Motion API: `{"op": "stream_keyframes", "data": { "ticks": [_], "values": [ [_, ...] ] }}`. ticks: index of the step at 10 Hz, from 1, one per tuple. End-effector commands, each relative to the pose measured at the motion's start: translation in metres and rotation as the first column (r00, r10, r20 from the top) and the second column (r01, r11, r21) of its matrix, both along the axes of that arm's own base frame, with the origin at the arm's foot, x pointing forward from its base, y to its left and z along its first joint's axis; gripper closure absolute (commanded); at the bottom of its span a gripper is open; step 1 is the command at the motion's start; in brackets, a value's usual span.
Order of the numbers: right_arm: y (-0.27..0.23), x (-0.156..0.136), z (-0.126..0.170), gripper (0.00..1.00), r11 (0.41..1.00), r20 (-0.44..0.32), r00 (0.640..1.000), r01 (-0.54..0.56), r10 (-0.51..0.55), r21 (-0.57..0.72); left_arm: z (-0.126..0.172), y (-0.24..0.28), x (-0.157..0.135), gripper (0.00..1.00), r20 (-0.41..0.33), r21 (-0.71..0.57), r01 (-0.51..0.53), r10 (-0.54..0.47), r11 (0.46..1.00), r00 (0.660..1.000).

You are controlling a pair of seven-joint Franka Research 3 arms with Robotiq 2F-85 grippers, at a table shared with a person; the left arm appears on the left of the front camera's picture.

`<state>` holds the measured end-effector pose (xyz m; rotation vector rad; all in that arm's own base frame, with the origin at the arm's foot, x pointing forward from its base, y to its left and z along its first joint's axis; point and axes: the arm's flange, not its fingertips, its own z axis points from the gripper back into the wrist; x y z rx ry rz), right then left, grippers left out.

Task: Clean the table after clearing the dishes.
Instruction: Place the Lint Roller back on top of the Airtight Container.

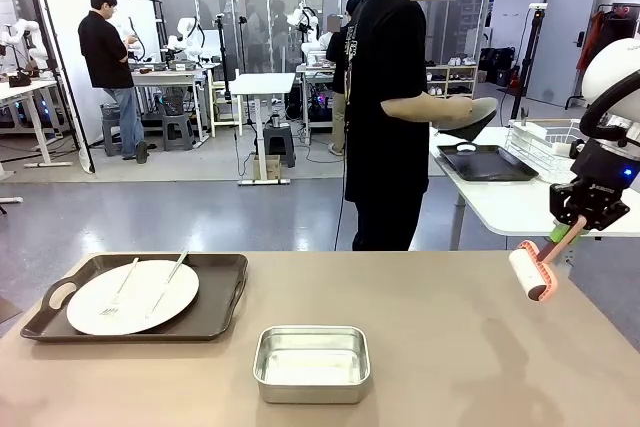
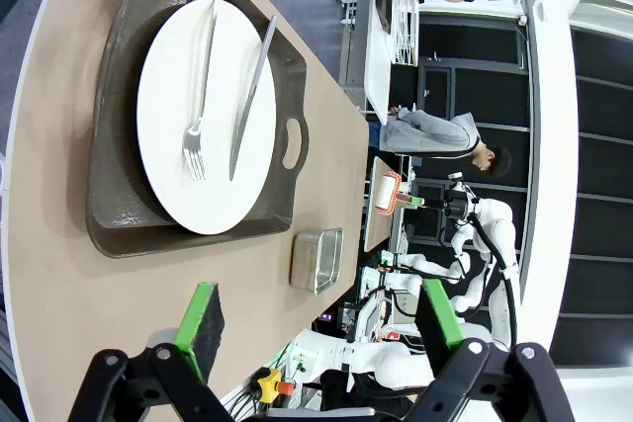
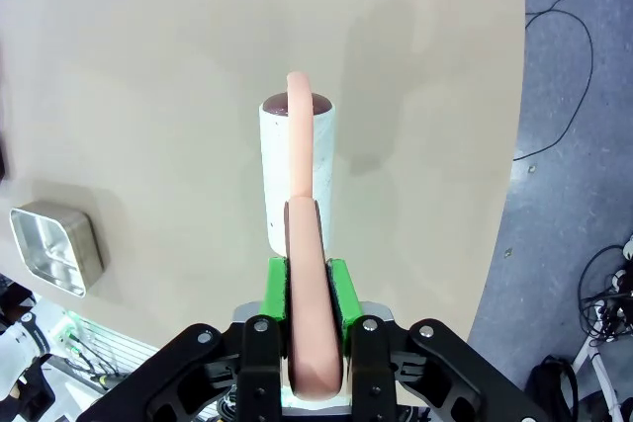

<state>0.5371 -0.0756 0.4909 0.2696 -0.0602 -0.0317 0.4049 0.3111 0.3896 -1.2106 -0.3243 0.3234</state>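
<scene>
Lint roller (image 1: 528, 272) is hanging handle-clamped in right gripper (image 1: 566, 232), poised over table (image 1: 450, 347) for wiping; left gripper (image 2: 321, 323) is idling open.

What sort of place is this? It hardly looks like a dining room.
Probably a robotics lab: a robot's right gripper holds a lint roller over the table, white workbenches stand behind, cables trail on the floor.

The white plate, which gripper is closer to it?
Left. The left gripper hovers open near the tray holding the plate; the right gripper, shut on the lint roller, is at the table's right edge.
</scene>
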Motion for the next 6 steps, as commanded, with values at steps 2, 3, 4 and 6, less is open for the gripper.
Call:
{"op": "stream_keyframes", "data": {
  "ticks": [2,3,4,6],
  "values": [
    [0.0006,-0.0013,0.0016,0.78,1.0,0.005,1.0,-0.019,0.019,0.012,0.001,0.0011,-0.0028,0.0,0.003,-0.001,-0.003,0.003,1.0,1.0],
    [0.0006,-0.0013,0.0016,0.78,1.0,0.005,1.0,-0.019,0.019,0.012,0.001,0.0011,-0.0028,0.0,0.003,-0.001,-0.003,0.003,1.0,1.0],
    [0.0006,-0.0013,0.0016,0.78,1.0,0.005,1.0,-0.019,0.019,0.012,0.001,0.0011,-0.0028,0.0,0.003,-0.001,-0.003,0.003,1.0,1.0],
    [0.0006,-0.0013,0.0016,0.78,1.0,0.005,1.0,-0.019,0.019,0.012,0.001,0.0011,-0.0028,0.0,0.003,-0.001,-0.003,0.003,1.0,1.0]
  ]
}}
